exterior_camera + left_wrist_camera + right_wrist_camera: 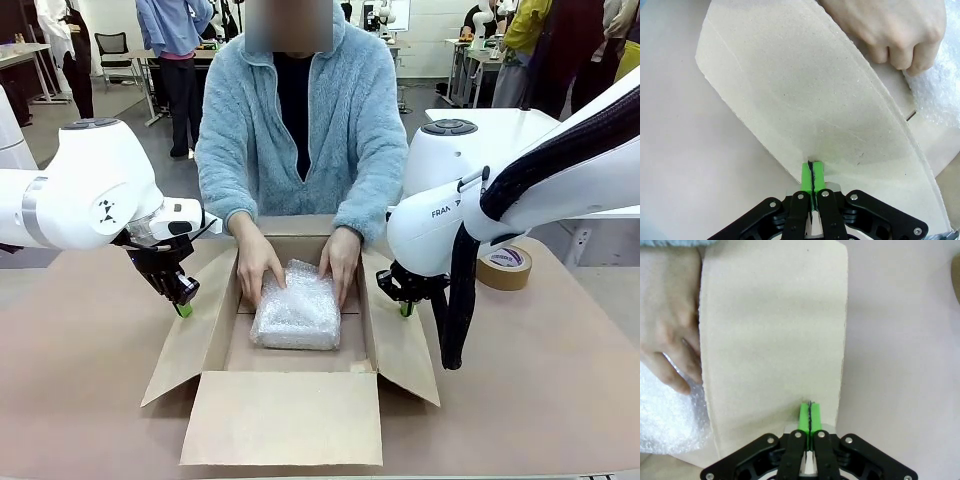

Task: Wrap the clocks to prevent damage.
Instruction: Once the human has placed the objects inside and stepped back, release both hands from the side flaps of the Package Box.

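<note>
Open carton point(285, 420) on the table point(80, 400) between my arms. The bubble-wrapped clocks point(296, 312) lie inside it, with a person's one hand point(257, 268) and other hand point(341, 262) on either side. My left pincer point(184, 302) and right pincer point(405, 303) each have their pads pressed together on nothing, at a side flap.

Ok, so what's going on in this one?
A person across the table holds the bubble-wrapped bundle of clocks inside the open cardboard carton, right hand and left hand on its sides. The left gripper, jaws shut, sits at the carton's left flap. The right gripper, jaws shut, sits at the right flap. Whether either pinches cardboard is unclear. A brown tape roll lies on the table.
</note>
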